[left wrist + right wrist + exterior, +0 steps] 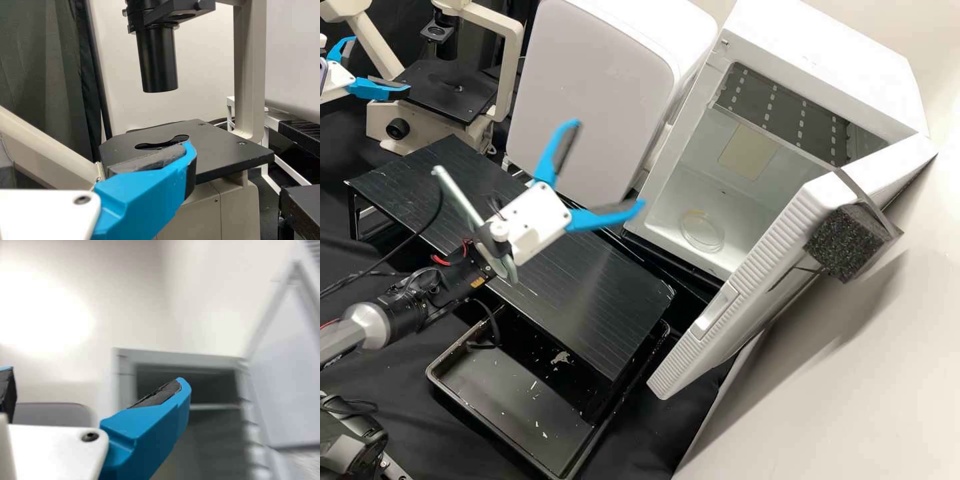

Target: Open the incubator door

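In the high view the incubator [817,60] stands at the back right, its door [747,280] swung wide out toward the front. The door's recessed handle [718,310] faces the bench, and nothing touches it. My right gripper [610,163] is open and empty, above the black platform and left of the incubator's opening. At the upper left, my left gripper [380,65] is open beside the microscope. The right wrist view has my right gripper [95,385] before the open incubator [180,358] and its door [287,360]. One finger of my left gripper [92,150] shows before the microscope.
A white closed appliance [593,93] stands left of the incubator. The microscope [510,67] is behind the black platform [587,293]; a black tray [513,400] lies in front. A clear round dish sits inside the incubator. A dark foam block [845,243] is attached near the door.
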### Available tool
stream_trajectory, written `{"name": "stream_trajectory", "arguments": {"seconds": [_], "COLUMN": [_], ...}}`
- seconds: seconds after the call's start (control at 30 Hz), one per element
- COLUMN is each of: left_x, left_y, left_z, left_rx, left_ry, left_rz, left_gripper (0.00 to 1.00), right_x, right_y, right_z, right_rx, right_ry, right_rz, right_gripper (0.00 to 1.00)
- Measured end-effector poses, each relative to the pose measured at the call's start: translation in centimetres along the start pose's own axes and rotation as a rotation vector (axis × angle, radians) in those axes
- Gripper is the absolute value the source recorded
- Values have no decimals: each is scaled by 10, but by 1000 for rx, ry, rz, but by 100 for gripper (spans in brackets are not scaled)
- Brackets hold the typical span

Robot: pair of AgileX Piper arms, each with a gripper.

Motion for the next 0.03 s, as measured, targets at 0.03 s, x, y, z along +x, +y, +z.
{"name": "stream_trajectory", "arguments": {"seconds": [0.03], "left_x": [0], "left_y": [0], "left_z": [0], "left_rx": [0], "left_ry": [0], "left_rz": [0], "left_gripper": [100], "right_x": [-2], "right_y": [-4], "right_z": [0], "right_rx": [7], "right_ry": [20], "right_rz": [-30], "right_gripper": [100]}}
